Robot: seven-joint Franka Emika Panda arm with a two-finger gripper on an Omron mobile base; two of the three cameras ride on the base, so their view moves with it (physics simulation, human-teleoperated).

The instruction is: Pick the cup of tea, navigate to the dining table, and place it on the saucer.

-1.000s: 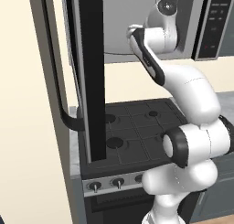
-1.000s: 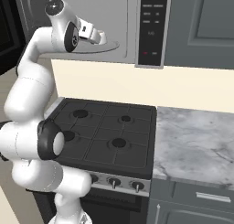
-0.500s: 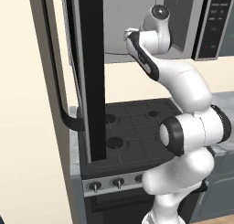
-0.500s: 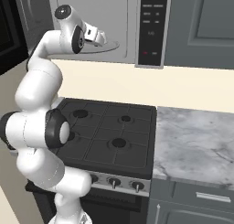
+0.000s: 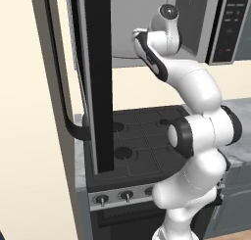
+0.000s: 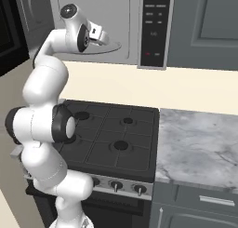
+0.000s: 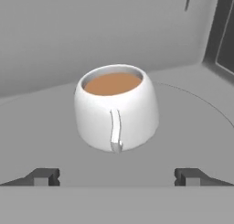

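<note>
The cup of tea (image 7: 116, 109) stands upright on the round turntable (image 7: 192, 127) inside the microwave (image 6: 116, 22), with its handle turned toward the tool (image 7: 117, 176), whose two fingertips sit apart just before it. The microwave hangs above the stove (image 6: 109, 138), its door (image 5: 95, 82) swung open to the left. A marbled surface (image 6: 200, 145) adjoins the stove on the right.

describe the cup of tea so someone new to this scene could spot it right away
Look above the black stove into the open microwave, where the gripper points. On its round grey turntable stands the cup of tea: a small white cup with brown tea, thin handle facing the hand camera, the one object on the plate.
</note>
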